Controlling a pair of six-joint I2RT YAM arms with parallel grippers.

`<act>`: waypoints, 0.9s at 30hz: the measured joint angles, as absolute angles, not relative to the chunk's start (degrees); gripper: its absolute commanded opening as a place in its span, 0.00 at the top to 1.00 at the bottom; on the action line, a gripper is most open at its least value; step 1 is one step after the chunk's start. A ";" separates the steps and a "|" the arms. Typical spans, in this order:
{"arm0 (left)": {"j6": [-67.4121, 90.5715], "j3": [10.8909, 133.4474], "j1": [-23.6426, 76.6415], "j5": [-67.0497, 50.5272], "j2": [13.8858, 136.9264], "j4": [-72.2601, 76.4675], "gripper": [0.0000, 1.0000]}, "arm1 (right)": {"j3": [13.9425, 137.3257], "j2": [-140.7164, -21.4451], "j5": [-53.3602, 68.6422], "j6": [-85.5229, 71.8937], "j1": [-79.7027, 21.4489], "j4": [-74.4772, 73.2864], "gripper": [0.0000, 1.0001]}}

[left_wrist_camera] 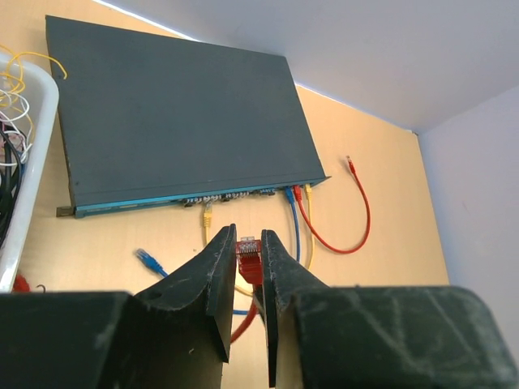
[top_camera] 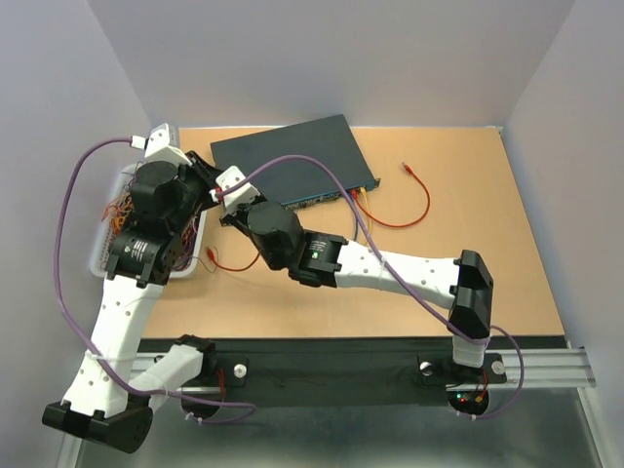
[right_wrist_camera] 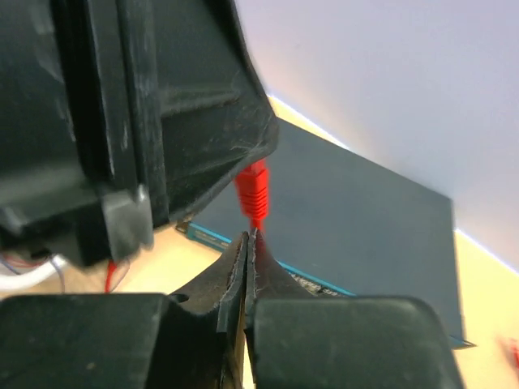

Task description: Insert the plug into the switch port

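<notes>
The switch [top_camera: 292, 161] [left_wrist_camera: 178, 113] [right_wrist_camera: 365, 219] is a flat dark blue-grey box lying at the back of the table, its row of sockets facing the arms. In the left wrist view, my left gripper [left_wrist_camera: 248, 237] is shut on the red plug [left_wrist_camera: 247, 250], whose contacts point toward the sockets. The plug hangs well above the table, short of the switch. My right gripper [right_wrist_camera: 248, 235] is shut on the red cable just below the plug's ribbed boot [right_wrist_camera: 253, 190]. From above, both grippers meet in front of the switch's left end [top_camera: 219, 195].
A white plastic bin [top_camera: 102, 239] [left_wrist_camera: 32, 162] full of cables stands left of the switch. Blue, red and yellow cables [left_wrist_camera: 296, 198] are plugged in near its right end, and a red loop [top_camera: 414, 210] lies beyond. A loose blue plug [left_wrist_camera: 147, 259] lies on the table.
</notes>
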State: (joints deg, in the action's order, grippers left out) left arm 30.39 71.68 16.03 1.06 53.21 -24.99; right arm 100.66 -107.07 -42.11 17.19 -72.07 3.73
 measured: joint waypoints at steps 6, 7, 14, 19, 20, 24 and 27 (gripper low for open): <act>30.68 70.83 16.03 -1.17 52.38 -24.16 1.00 | 92.73 -104.90 -39.48 13.04 -72.05 5.61 0.78; 30.70 70.83 16.03 -1.41 52.38 -24.01 1.00 | 91.59 -104.44 -38.96 12.43 -72.03 5.61 0.75; 31.09 70.83 16.03 -2.76 52.31 -22.85 1.00 | 89.17 -101.56 -38.61 11.31 -71.99 6.74 0.75; 31.14 70.83 16.03 -3.29 52.14 -22.70 1.00 | 89.19 -101.21 -38.85 11.57 -71.99 8.19 0.87; 31.14 70.78 16.03 -3.46 52.07 -22.63 1.00 | 89.19 -101.32 -38.89 11.64 -71.96 8.25 0.87; 31.14 70.63 16.03 -4.32 51.66 -22.55 1.00 | 89.19 -101.97 -38.94 11.75 -71.92 8.27 0.89; 31.14 70.63 16.03 -4.67 51.40 -22.55 1.00 | 89.19 -102.59 -38.98 11.77 -71.92 8.34 0.99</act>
State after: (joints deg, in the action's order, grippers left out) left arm 31.14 70.63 16.03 -4.67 51.40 -22.55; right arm 89.19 -102.59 -38.98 11.77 -71.92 8.34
